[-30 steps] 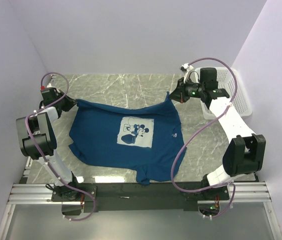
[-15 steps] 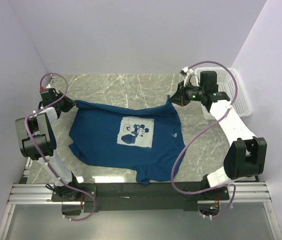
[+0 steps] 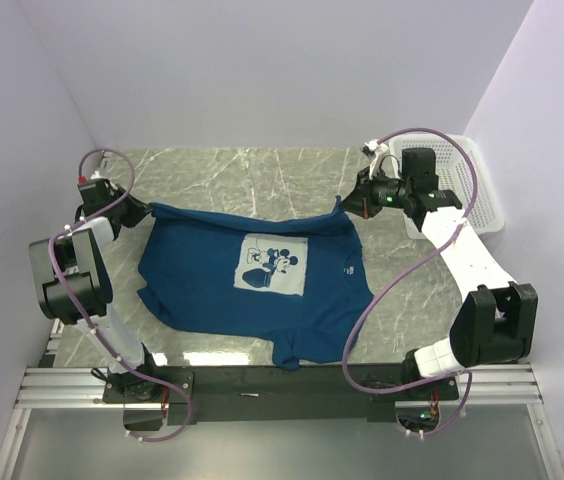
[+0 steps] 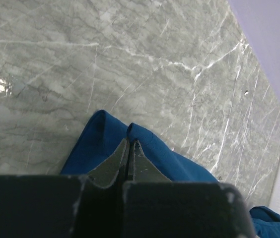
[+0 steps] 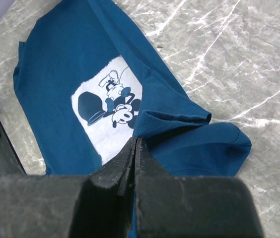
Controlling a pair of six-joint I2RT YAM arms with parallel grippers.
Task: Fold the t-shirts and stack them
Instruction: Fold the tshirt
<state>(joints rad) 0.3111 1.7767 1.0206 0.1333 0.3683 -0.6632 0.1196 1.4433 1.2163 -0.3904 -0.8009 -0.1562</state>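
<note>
Dark blue cotton covers the middle of the marble bench. The t-shirt lies spread face up, its hem toward the left and its lowest corner reaching the black strip at the near edge. A white cartoon print sits on the chest.

Farther back, the left tool is pressed together on the shirt's far left corner. The right tool pinches the far right corner into a small raised peak.

Only the wrist views show the grips closely: a thin fold of blue edge on the left, a bunched seam with cloth doubled under it on the right. Whether either is sleeve or shoulder is hard to make out.

A white mesh basket stands far right, partly hidden by the right arm.
</note>
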